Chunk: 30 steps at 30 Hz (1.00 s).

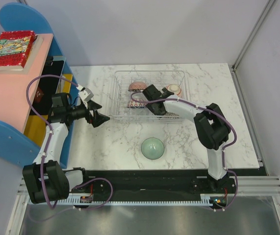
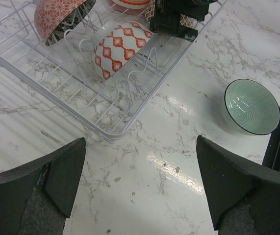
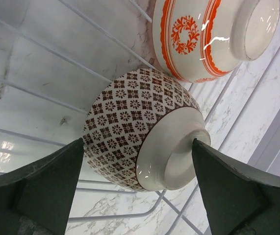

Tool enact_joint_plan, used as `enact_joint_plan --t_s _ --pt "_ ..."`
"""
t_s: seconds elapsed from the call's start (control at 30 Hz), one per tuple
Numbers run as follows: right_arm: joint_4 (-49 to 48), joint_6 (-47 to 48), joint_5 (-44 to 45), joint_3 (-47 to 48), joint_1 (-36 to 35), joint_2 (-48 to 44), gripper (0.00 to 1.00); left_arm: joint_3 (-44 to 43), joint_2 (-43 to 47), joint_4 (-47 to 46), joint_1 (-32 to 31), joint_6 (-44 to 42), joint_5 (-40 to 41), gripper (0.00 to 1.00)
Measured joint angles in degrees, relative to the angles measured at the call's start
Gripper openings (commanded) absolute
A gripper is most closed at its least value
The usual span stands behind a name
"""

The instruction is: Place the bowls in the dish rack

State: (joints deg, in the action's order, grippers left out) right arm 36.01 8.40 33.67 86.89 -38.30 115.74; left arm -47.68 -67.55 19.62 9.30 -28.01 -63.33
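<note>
The clear dish rack (image 1: 149, 72) stands at the back middle of the marble table. In the right wrist view a brown lattice bowl (image 3: 130, 117) leans on its side on the rack wires (image 3: 41, 49), beside a white bowl with orange bands (image 3: 203, 39). My right gripper (image 3: 138, 142) is open and straddles the lattice bowl, its fingertips close to the bowl's side and foot. An orange-and-white lattice bowl (image 2: 120, 49) and a red floral bowl (image 2: 56, 17) also stand in the rack. A mint-green bowl (image 1: 153, 148) sits upright on the table. My left gripper (image 2: 140, 142) hovers open and empty left of the rack.
A blue and pink shelf (image 1: 12, 98) with a red book (image 1: 11, 49) stands along the left side, close behind the left arm. A black rail (image 1: 144, 178) runs along the table's near edge. White walls close in the back and the right.
</note>
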Motion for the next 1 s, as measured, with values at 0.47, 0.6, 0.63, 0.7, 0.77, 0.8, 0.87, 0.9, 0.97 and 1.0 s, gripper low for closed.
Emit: enact_joint_plan --t_s 0.47,0.6,0.63,0.7,0.77,0.8,0.87,0.9,0.97,1.0 --pt "8.5 0.0 -12.9 7.1 -1.2 -4.2 0.97 0.1 0.1 0.0 0.0 0.0 0.0 1.0" --pt "8.6 0.0 -12.7 9.2 -0.6 -4.7 0.85 0.1 0.3 0.0 0.0 0.0 0.0 1.0" --pt "8.3 -0.1 -12.5 9.4 -0.1 -4.7 0.81 0.1 0.3 0.0 0.0 0.0 0.0 1.0" --pt "7.9 0.0 -11.5 9.4 0.9 -4.6 0.65 0.1 0.4 0.0 0.0 0.0 0.0 1.0" --pt "6.8 0.1 -10.4 9.4 2.3 -4.5 0.54 0.2 0.5 0.0 0.0 0.0 0.0 1.0" --pt "6.2 0.1 -9.9 9.4 2.8 -4.3 0.45 0.2 0.5 0.0 0.0 0.0 0.0 1.0" --pt "5.0 0.2 -9.3 9.4 3.8 -3.7 0.39 0.2 0.5 0.0 0.0 0.0 0.0 1.0" --pt "4.6 0.1 -9.2 9.4 4.2 -3.3 0.3 0.2 0.5 0.0 0.0 0.0 0.0 1.0" --pt "3.8 0.1 -9.4 9.0 4.6 -2.4 0.27 0.2 0.5 0.0 0.0 0.0 0.0 1.0" --pt "3.6 0.1 -9.7 8.7 4.6 -2.2 0.25 0.2 0.5 0.0 0.0 -0.1 0.0 1.0"
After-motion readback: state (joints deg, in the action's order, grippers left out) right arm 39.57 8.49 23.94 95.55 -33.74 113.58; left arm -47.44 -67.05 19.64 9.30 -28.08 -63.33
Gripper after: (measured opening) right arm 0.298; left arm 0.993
